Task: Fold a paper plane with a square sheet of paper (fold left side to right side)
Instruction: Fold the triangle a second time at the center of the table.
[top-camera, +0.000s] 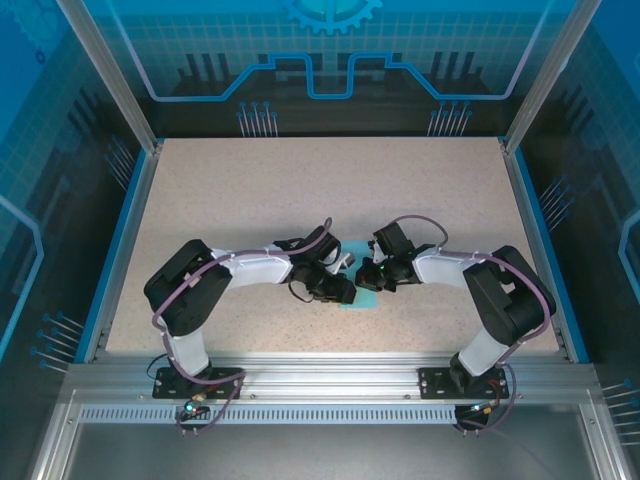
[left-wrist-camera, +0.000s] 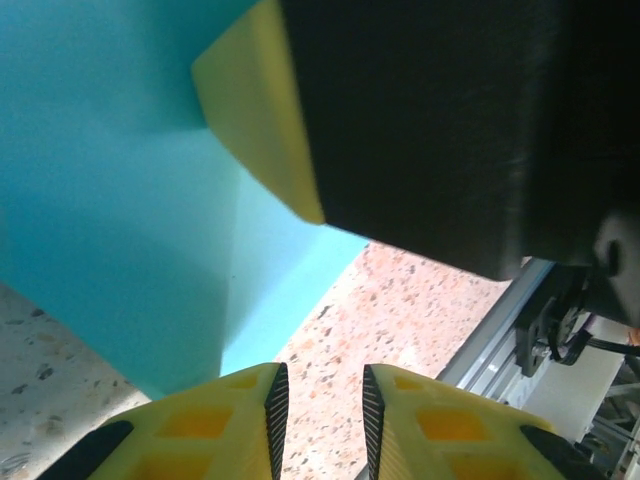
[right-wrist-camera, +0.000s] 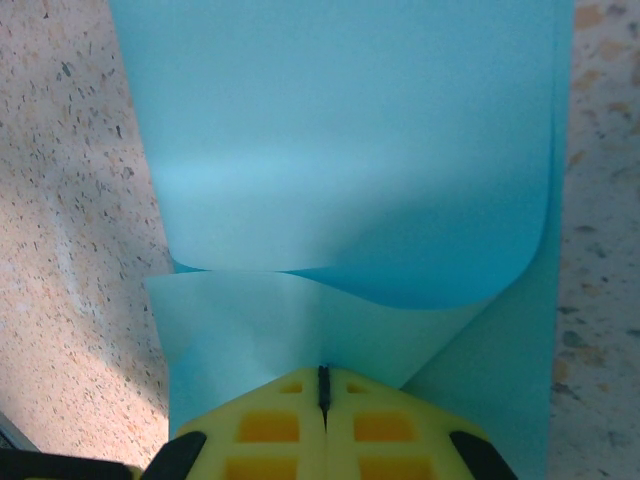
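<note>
- Top view: sheet of paper mostly buried under left pincer and right pincer; cyan sliver on the bench, folds too small to read.
- Left wrist: black-and-yellow body close to lens, blurred, covers the sheet's far part; sheet cut by top and left edges.
- Right wrist: sheet runs off top and bottom edges; can't tell if paper is nipped between the closed right pincer tips.

Bends both arms in toward the middle, wrists close. Holds the left gripper a little apart, the right gripper pressed tight together.
</note>
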